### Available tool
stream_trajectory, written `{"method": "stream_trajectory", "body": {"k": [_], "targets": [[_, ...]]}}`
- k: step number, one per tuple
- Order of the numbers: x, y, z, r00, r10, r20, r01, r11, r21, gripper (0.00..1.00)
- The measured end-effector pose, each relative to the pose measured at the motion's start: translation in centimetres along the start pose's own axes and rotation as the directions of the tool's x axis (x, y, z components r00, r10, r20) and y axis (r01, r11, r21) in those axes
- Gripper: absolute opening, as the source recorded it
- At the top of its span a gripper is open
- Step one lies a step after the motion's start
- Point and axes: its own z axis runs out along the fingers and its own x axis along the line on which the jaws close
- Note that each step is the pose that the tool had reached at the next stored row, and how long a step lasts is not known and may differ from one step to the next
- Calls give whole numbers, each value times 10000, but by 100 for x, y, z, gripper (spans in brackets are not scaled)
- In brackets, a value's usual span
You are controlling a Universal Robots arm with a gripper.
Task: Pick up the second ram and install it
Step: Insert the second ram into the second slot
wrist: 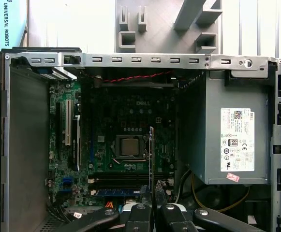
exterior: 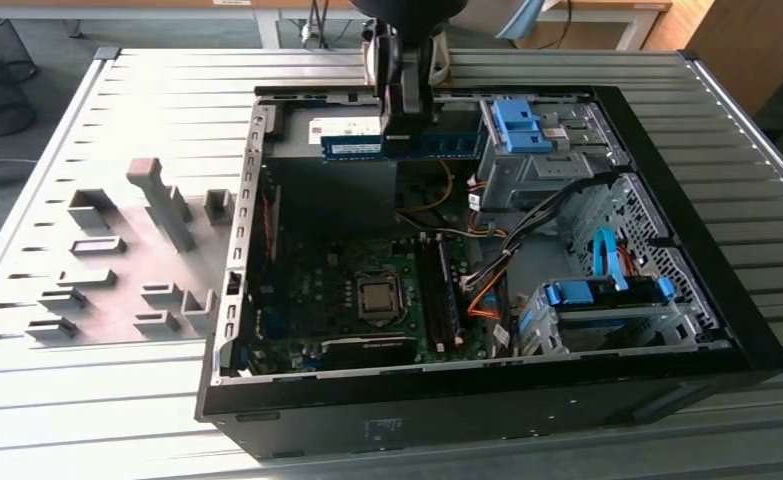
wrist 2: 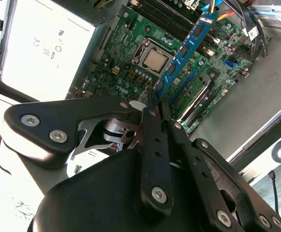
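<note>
The second ram [exterior: 447, 144] is a thin blue-green stick with dark chips, and my gripper [exterior: 405, 138] is shut on it near its middle. It hangs level above the far end of the open computer case [exterior: 658, 390]. In the second wrist view the ram [wrist 2: 186, 50] reaches out from the gripper [wrist 2: 155, 99] over the green motherboard [wrist 2: 125, 67]. The first wrist view shows the ram [wrist: 151, 154] edge-on, above the gripper [wrist: 152, 195] and beside the silver socket [wrist: 129, 146]. The long dark memory slots [exterior: 438, 290] lie below it on the motherboard [exterior: 324, 290].
Grey fixture blocks [exterior: 138, 260] stand on the slatted table at the exterior view's left. Inside the case are a grey power supply [wrist: 232, 135], drive cages with blue latches [exterior: 531, 125] and loose orange and black cables [exterior: 491, 285]. The metal case rim [wrist: 150, 59] borders the board.
</note>
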Motion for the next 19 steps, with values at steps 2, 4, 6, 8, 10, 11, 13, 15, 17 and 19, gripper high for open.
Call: {"method": "stream_trajectory", "body": {"k": [2, 4, 6, 8, 10, 11, 13, 15, 17, 19], "targets": [[0, 0, 0, 10000, 1, 0, -1, 10000, 0, 14], [0, -1, 2, 9999, 145, -10, -145, 9999, 5, 14], [0, -1, 7, 9989, 461, -24, -461, 9989, 14, 14], [0, -1, 14, 9969, 786, -40, -786, 9969, 24, 14], [0, -1, 22, 9940, 1093, -54, -1093, 9940, 34, 14], [1, -1, 27, 9921, 1250, -57, -1250, 9921, 40, 14], [1, -1, 36, 9878, 1557, -64, -1557, 9878, 49, 14], [1, -1, 49, 9822, 1879, -72, -1878, 9822, 63, 14], [2, -1, 60, 9758, 2185, -80, -2185, 9758, 76, 14], [2, -1, 71, 9685, 2489, -88, -2488, 9685, 88, 14]]}}
